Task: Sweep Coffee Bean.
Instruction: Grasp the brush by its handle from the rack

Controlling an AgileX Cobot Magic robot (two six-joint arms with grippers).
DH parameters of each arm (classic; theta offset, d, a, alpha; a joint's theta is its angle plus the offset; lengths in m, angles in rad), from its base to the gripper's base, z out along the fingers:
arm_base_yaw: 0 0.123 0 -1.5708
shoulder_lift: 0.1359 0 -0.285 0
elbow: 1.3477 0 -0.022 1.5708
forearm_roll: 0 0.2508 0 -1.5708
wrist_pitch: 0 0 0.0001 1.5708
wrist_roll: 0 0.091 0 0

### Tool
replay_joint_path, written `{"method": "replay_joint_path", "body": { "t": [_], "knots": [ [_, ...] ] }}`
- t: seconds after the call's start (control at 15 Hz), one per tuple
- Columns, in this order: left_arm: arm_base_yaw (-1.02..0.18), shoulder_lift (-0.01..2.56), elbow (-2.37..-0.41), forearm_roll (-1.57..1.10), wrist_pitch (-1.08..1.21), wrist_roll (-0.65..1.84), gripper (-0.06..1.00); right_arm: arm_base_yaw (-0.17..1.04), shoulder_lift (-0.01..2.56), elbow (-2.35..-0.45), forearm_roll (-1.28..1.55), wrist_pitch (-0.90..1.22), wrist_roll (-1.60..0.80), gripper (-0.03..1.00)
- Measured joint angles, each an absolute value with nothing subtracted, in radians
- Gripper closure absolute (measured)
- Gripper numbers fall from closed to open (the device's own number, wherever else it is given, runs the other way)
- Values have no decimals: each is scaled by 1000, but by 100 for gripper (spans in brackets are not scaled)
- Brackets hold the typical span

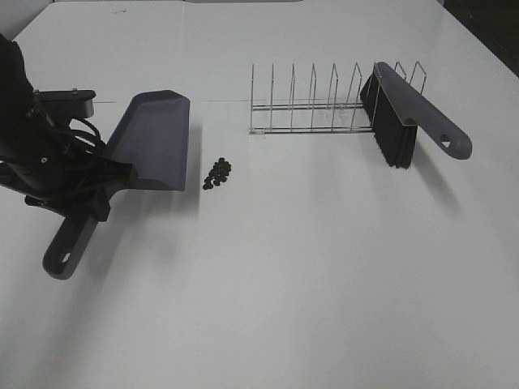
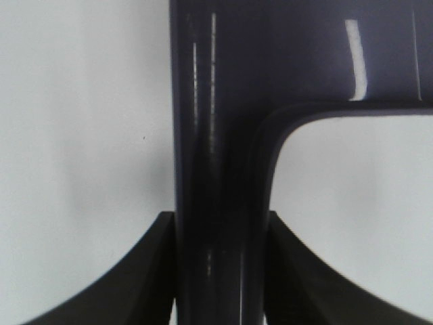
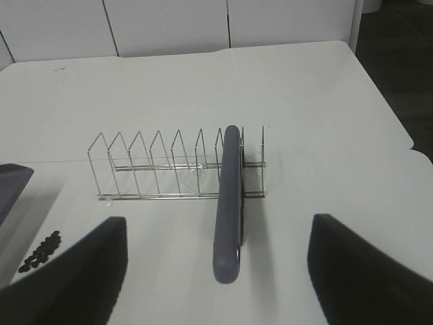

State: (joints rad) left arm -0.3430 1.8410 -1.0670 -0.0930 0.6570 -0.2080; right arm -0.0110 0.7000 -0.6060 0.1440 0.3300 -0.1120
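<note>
Nearest, the left fingers [image 2: 135,271] are clamped on the handle of the grey-purple dustpan [image 1: 154,138]. Its open edge is held above the white counter [image 1: 324,284] just beside the coffee beans [image 1: 216,173] — 1 small heap, all outside the pan. Further back, the right fingers [image 3: 74,277] stand apart and empty. The brush [image 1: 409,113] sits in the wire rack [image 1: 308,109], apparently untouched. So the pan is not yet set down — brush pickup and sweeping remain. No label or writing is readable.
</note>
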Motion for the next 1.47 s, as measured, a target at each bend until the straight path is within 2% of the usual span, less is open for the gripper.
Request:
{"method": "replay_joint_path", "body": {
  "t": [0.4,1.0,1.07,1.2,1.47],
  "knots": [
    [-343,1841,-1067,-92,657,-206,62,-11,1283,-989,145,330,-124,34],
    [-343,1841,-1067,-91,657,-206,62,-11,1957,-1675,140,652,-181,34],
    [-343,1841,-1067,-91,657,-206,62,-11,1957,-1675,140,652,-181,34],
    [-343,1841,-1067,-91,657,-206,62,-11,2102,-1817,138,721,-200,34],
    [-343,1841,-1067,-91,657,-206,62,-11,2228,-1917,118,775,-200,34]
  ]
}}
